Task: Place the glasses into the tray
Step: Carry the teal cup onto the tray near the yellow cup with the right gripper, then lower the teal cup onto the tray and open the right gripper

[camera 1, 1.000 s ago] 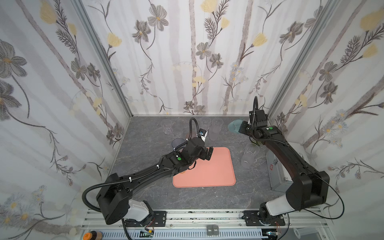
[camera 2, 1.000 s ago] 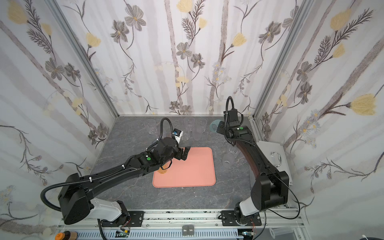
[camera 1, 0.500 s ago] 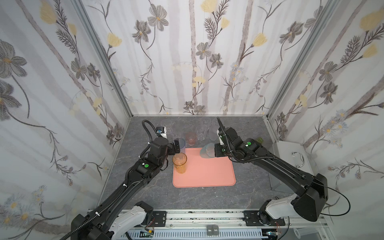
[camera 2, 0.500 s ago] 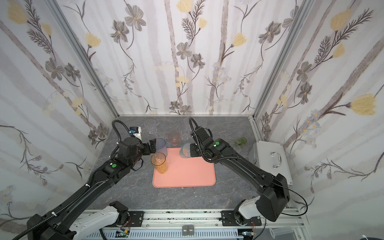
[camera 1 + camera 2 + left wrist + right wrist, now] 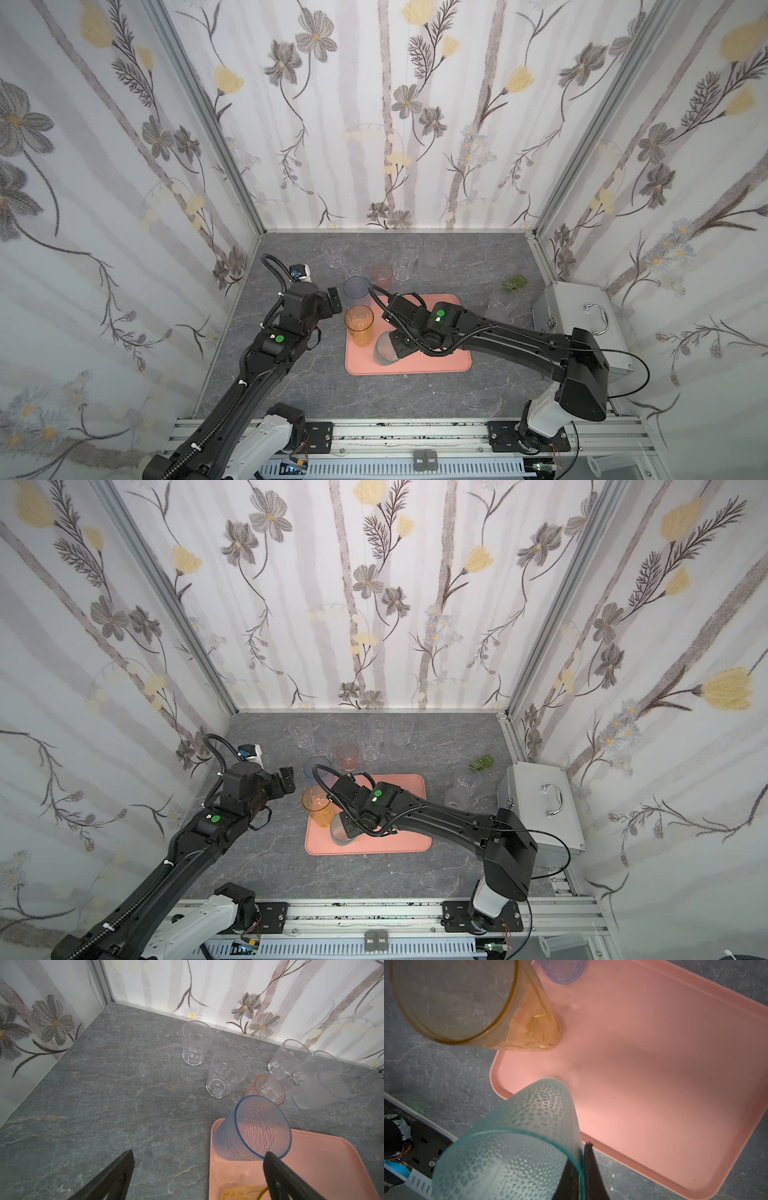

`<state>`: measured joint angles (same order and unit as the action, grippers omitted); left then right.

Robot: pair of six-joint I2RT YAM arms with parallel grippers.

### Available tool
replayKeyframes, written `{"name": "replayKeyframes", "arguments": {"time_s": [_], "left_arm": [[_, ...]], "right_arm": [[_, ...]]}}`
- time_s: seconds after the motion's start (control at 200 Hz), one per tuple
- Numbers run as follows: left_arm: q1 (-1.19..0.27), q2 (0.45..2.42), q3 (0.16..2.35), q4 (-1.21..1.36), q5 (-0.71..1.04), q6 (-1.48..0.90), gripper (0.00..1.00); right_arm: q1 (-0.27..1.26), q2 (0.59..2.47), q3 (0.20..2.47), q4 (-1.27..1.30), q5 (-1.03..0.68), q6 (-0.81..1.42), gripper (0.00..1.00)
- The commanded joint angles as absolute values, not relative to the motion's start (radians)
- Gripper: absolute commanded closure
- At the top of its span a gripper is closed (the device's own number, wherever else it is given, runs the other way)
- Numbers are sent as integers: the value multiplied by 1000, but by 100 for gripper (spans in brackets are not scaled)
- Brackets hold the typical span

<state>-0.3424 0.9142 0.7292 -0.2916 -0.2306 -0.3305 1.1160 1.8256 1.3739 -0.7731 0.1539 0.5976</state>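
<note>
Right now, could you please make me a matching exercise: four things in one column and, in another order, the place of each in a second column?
Things:
1. teal glass
2. amber glass
3. pink glass
4. green block

Places:
A. on the table, beyond the far edge of the tray
B. on the table, right of the tray
C. standing free on the tray
D. pinched at its rim by the right fingers

Pairs: 1-D, 2-C, 3-A, 4-B
</note>
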Motion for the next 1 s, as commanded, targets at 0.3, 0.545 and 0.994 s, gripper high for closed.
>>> {"name": "replayKeyframes", "arguments": {"time_s": [0.3,0.545,0.994], "left_arm": [[-327,909,678,-287,-217,-365,0],[-325,890,674,-285,-215,-362,0],[-325,893,669,-284,-212,-360,0]], "right_arm": [[1181,2003,1524,-786,214,580,94],[1190,2092,1598,-798,187,561,92],[1185,2131,1669,-793,75,549,76]]}}
